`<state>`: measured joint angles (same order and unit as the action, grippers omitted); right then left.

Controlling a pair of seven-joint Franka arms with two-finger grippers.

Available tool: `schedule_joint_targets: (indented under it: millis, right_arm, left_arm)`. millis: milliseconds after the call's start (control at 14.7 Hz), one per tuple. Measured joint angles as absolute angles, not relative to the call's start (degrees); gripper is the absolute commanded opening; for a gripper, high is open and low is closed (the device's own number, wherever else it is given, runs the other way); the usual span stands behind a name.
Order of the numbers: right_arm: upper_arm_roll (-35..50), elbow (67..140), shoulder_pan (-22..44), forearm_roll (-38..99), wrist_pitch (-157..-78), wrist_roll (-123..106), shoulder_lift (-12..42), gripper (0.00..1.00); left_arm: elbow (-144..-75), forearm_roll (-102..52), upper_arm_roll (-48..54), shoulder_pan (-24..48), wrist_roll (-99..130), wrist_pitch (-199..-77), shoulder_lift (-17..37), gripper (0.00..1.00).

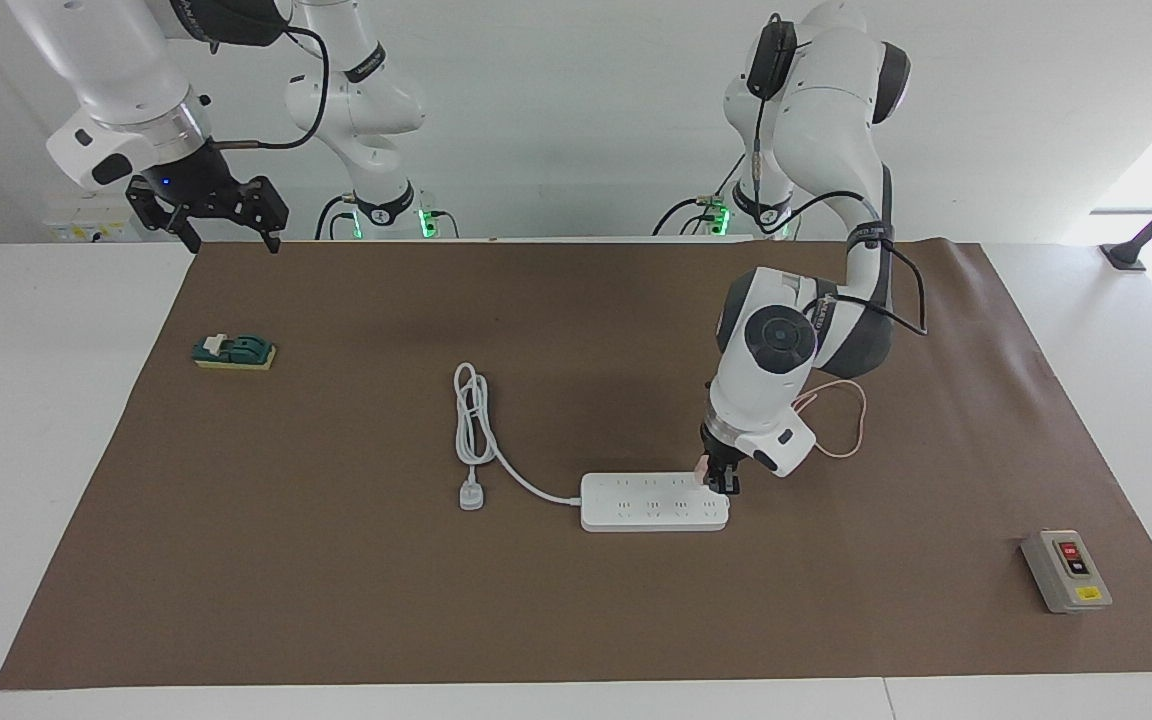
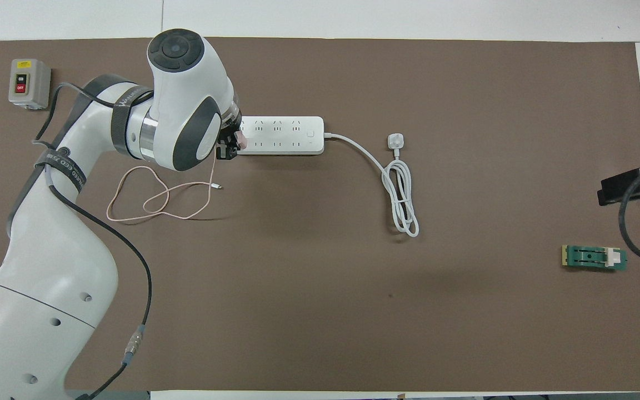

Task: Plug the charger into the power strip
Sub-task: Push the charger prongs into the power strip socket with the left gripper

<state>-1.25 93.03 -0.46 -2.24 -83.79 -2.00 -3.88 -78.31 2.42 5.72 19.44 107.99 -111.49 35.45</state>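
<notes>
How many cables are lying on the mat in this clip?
2. The thick white cord runs coiled from the power strip, toward the right arm's end. The thin pink cable loops nearer the robots than the strip, under the left arm, trailing from the charger in the left hand.

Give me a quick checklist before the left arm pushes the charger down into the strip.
1. Charger held in left hand: ok.
2. Charger over the power strip, at its end toward the left arm: ok.
3. Prongs lined up with a socket: cannot tell, hidden by the hand.
4. Pink cable slack on the mat, not snagged: ok.
5. Strip's own plug lying loose, not connected: ok.
6. Right hand waiting, raised over the mat's edge: ok.
</notes>
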Motion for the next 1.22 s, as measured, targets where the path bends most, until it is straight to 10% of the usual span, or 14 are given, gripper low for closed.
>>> schedule_joint_targets:
  millis: [1223]
  right_arm:
    - [-1.1,93.1,-0.4,-2.2,-83.3,-2.0,-3.9,1.0]
  left_arm:
    - [-79.7,3.4,5.3,20.0,108.4,-113.9,35.5,0.0]
